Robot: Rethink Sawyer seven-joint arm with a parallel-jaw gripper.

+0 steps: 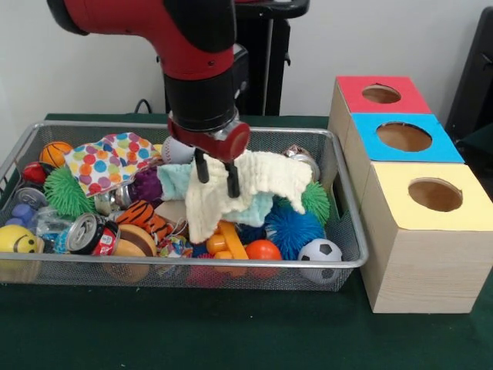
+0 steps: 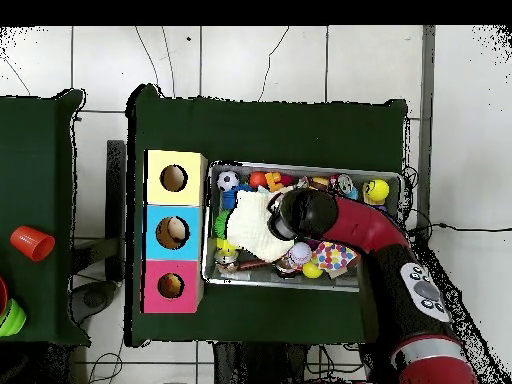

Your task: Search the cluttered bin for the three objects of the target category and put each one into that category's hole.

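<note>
My gripper (image 1: 217,179) hangs over the middle of the wire bin (image 1: 231,264), open above a cream waffle cloth (image 1: 269,181). The cloth lies beneath the black fingers (image 1: 202,166), with one corner hanging down toward the toys. In the overhead view the cloth (image 2: 252,220) spreads over the bin's end nearest the boxes, beside the arm's wrist (image 2: 305,212). A polka-dot cloth (image 1: 108,160) and a teal cloth (image 1: 176,179) lie in the clutter to the left. Three boxes stand to the right: red (image 1: 381,94), blue (image 1: 404,137) and yellow (image 1: 435,194), each with a round hole on top.
The bin also holds a soda can (image 1: 86,233), a smiley ball (image 1: 17,240), a soccer ball (image 1: 320,251), a blue spiky ball (image 1: 293,230), a green spiky ball (image 1: 68,191) and a tiger toy (image 1: 142,216). A red cup (image 2: 32,242) sits on the side table.
</note>
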